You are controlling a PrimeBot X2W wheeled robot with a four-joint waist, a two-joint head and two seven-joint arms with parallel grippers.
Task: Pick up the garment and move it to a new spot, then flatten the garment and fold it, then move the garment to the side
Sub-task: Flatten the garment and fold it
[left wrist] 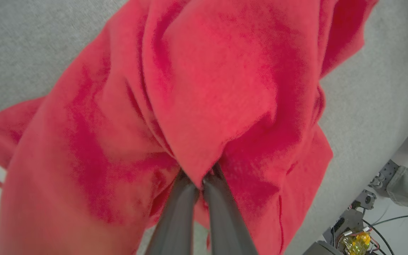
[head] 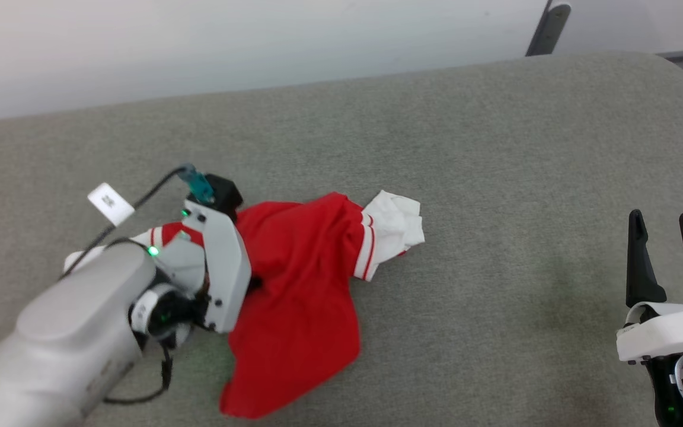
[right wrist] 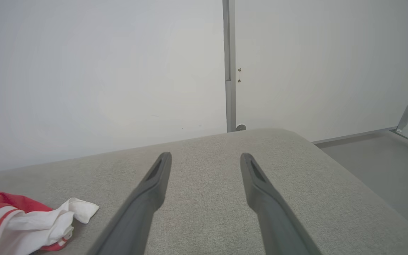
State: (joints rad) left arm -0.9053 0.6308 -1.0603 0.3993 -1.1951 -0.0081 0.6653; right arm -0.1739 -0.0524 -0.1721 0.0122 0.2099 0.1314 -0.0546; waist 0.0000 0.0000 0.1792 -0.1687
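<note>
Surface [head: 466, 148]: grey woven upholstery, broad, rounded at its far right corner. Everything you are working on lies on it.
Wall [head: 258, 41]: pale and plain behind the far edge. In the right wrist view a grey metal post [right wrist: 228, 63] runs up it, and grey floor [right wrist: 377, 159] lies past the right end of the upholstery.
Garment [head: 306, 279]: red cloth in a crumpled heap, left of centre in your head view, with one red flap trailing toward the near edge. In the left wrist view the cloth bunches into folds that run down to the fingertips. The right wrist view catches its edge at the lower left.
Left forearm [head: 74, 332]: pale grey, reaching in from the lower left, with its wrist over the left side of the heap.
Right gripper [head: 667, 228]: lower right of the head view, well apart from the cloth, fingers pointing up the view. You have it spread wide with nothing between the fingers. Its own camera shows bare upholstery beyond them. The tips are held well above the fabric below.
Left gripper [left wrist: 200, 175]: fingers drawn almost together, with a fold of red cloth nipped between the tips. In the head view the wrist hides the tips.
White sleeve [head: 398, 228]: bunched at the right end of the heap, with red-and-white striped trim where it meets the red.
Tag [head: 110, 203]: small white label on the black cable [head: 149, 191] that leads to the left wrist.
</note>
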